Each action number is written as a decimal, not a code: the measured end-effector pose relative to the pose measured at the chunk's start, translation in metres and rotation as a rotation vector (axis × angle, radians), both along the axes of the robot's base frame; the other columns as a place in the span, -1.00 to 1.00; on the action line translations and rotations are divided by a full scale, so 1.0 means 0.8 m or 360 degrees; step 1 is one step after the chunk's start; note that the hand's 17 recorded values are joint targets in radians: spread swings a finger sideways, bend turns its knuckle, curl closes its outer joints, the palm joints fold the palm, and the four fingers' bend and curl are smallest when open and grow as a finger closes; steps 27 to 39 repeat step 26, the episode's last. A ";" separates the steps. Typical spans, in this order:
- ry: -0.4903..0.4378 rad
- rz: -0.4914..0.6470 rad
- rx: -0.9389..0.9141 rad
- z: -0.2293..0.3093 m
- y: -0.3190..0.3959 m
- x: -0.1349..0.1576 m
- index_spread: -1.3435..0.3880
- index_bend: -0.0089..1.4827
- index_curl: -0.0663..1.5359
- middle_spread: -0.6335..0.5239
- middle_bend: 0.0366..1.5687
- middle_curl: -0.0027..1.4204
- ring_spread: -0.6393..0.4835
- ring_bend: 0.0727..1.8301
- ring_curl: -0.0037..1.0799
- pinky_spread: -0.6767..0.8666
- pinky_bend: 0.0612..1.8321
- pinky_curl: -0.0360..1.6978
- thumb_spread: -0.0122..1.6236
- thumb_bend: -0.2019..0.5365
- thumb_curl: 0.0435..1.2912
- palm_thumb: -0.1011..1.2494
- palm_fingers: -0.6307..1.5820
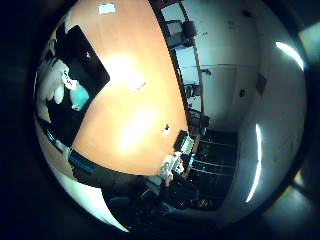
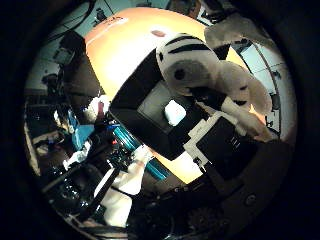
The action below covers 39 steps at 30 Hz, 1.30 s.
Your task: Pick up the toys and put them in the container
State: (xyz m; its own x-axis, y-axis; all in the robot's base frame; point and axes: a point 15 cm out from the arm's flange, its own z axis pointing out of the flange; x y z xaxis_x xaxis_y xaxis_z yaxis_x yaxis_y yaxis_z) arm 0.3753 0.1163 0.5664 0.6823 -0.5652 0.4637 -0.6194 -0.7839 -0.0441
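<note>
While the hand (image 2: 225,135) grips the striped plush toy (image 2: 200,65) with curled fingers above the black container (image 2: 132,117), a loose grip could drop it outside, onto the orange table (image 1: 140,115) beside the rim

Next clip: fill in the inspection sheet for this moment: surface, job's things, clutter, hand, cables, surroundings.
Surface: orange wooden table, glare patches.
Job's things: black container on the table, a small white toy inside; striped white plush toy held above the container.
Clutter: small white papers on the table.
Hand: right hand curled on the plush toy.
Cables: nothing seen.
Surroundings: white walls, chairs beside the table.
</note>
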 end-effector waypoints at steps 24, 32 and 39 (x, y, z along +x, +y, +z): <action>0.0013 0.0005 0.0166 0.007 -0.003 -0.010 -0.01 -0.78 -0.62 0.14 -0.78 -0.52 0.41 -0.62 -0.55 0.39 -0.46 -0.64 0.14 -0.53 -0.62 -0.22 -0.38; 0.0003 0.0001 0.0172 0.011 -0.005 -0.012 -0.01 -0.78 -0.62 0.14 -0.79 -0.52 0.41 -0.63 -0.55 0.39 -0.47 -0.64 0.15 -0.53 -0.62 -0.22 -0.38; 0.0003 0.0001 0.0172 0.011 -0.005 -0.012 -0.01 -0.78 -0.62 0.14 -0.79 -0.52 0.41 -0.63 -0.55 0.39 -0.47 -0.64 0.15 -0.53 -0.62 -0.22 -0.38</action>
